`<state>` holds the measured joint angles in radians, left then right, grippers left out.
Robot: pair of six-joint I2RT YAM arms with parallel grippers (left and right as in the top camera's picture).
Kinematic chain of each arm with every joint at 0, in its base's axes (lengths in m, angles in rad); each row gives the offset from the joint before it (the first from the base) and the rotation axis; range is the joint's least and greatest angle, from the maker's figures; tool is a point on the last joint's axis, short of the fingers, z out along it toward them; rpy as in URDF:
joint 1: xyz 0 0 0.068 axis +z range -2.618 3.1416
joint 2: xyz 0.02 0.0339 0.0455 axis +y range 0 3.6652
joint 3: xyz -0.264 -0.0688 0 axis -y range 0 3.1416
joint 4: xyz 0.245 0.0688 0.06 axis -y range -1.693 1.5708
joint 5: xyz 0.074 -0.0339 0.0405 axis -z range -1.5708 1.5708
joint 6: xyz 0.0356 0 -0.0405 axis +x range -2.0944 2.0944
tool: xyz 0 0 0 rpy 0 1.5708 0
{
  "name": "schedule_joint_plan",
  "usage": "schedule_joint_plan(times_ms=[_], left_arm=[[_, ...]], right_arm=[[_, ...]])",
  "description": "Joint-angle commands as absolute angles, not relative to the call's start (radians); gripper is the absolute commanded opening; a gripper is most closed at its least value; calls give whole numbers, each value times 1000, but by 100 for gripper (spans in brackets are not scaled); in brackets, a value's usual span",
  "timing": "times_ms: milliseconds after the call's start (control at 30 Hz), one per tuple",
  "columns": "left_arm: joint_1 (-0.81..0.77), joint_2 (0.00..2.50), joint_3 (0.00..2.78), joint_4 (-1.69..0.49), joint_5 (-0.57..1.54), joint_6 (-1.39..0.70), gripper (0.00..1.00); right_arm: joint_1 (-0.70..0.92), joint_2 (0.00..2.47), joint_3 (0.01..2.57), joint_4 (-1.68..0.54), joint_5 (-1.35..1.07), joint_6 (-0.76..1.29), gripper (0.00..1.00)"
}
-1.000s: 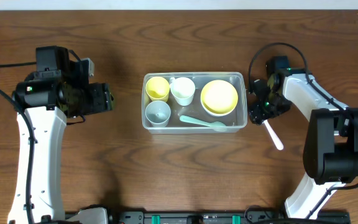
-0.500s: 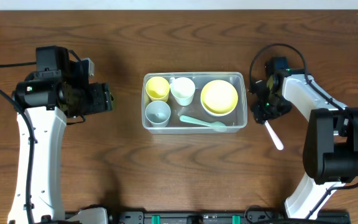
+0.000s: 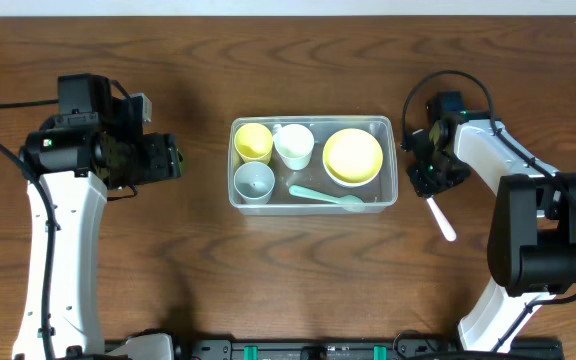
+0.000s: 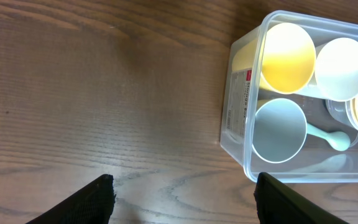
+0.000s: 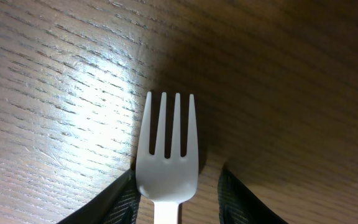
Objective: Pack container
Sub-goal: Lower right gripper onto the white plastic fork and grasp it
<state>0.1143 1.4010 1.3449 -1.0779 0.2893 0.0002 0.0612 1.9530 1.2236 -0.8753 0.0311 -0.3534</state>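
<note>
The clear plastic container (image 3: 313, 205) stands at the table's middle and holds a yellow cup (image 3: 253, 141), a white cup (image 3: 294, 145), a grey-blue cup (image 3: 254, 182), a yellow bowl (image 3: 353, 156) and a teal spoon (image 3: 328, 196). A white plastic fork (image 3: 440, 217) lies on the table just right of it. My right gripper (image 3: 426, 185) is low over the fork's head (image 5: 166, 149); its fingers (image 5: 179, 178) straddle it, the left finger against it, the right finger a gap away. My left gripper (image 3: 176, 158) is open and empty, left of the container (image 4: 247, 143).
The wood table (image 3: 298, 280) stretches in front of and behind the container. The right arm's cable (image 3: 448, 75) loops above its wrist. The left arm's base and links run down the left side (image 3: 58, 250).
My right gripper has partly closed over the fork's head. The fork, the container and the left arm have not moved.
</note>
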Motion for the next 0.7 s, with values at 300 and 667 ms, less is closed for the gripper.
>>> schedule_joint_plan(times_ms=[300, 667], left_arm=[[117, 1403, 1341, -1084, 299, 3, 73], [117, 1403, 1341, -1084, 299, 3, 73]], right_arm=[[65, 1982, 1196, -859, 11, -352, 34], [65, 1982, 1196, -848, 11, -352, 22]])
